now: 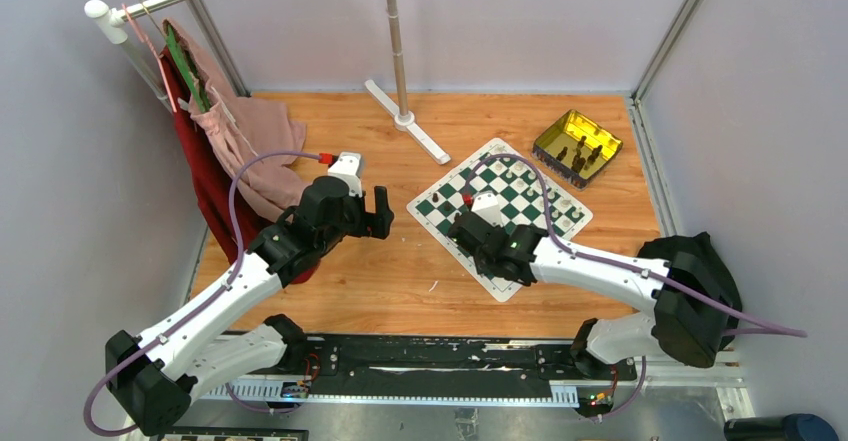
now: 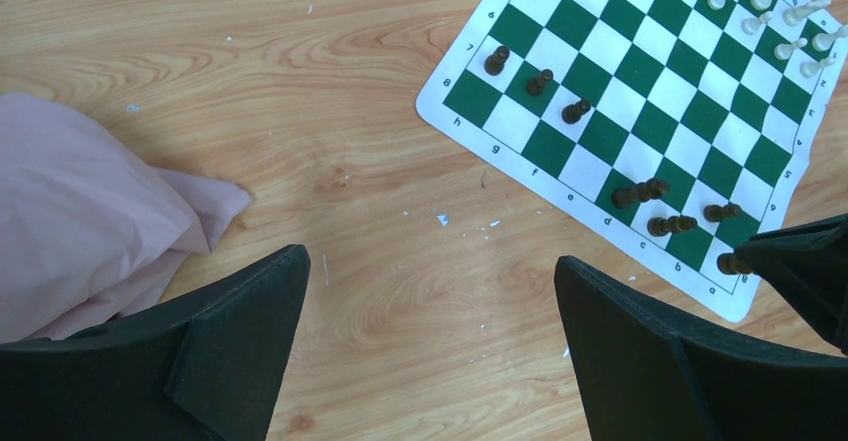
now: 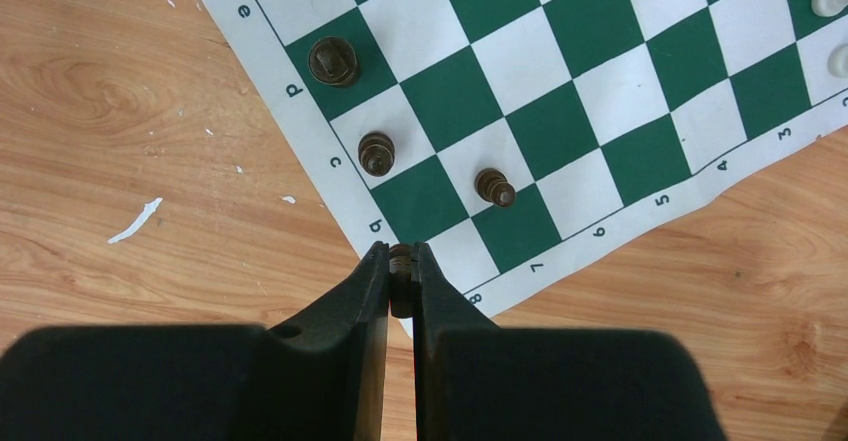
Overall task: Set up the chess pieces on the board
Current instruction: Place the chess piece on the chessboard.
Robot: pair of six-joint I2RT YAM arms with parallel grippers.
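Board (image 2: 650,101) lies flat on the wooden table (image 1: 400,281), turned corner-on to the arms.

Right tool (image 3: 400,259) sits over the board's near corner, by the edge letter b and the number 8. Its fingers are pressed together on one dark brown piece (image 3: 401,286), and only the top of it shows between the tips. Cannot tell whether that piece touches the board.

Three other dark pieces stand upright on the board just beyond that corner:
- one (image 3: 333,61) on the edge square by the letter d
- one (image 3: 376,153) on the edge square by the letter c
- one (image 3: 494,187) one row further in, level with the number 7

Left wrist view: three dark pawns (image 2: 540,82) stand in a line one row in from the same board edge, toward its g-h end. White pieces (image 2: 760,6) cluster along the opposite edge of the board.

Left tool (image 2: 430,263) hangs above bare table to the left of the board, fingers wide apart, holding nothing.

Gold tin (image 1: 577,147) sits off the board's far right edge, apart from it, with several dark pieces inside. Pink cloth (image 2: 90,211) lies on the table well to the left of the board.
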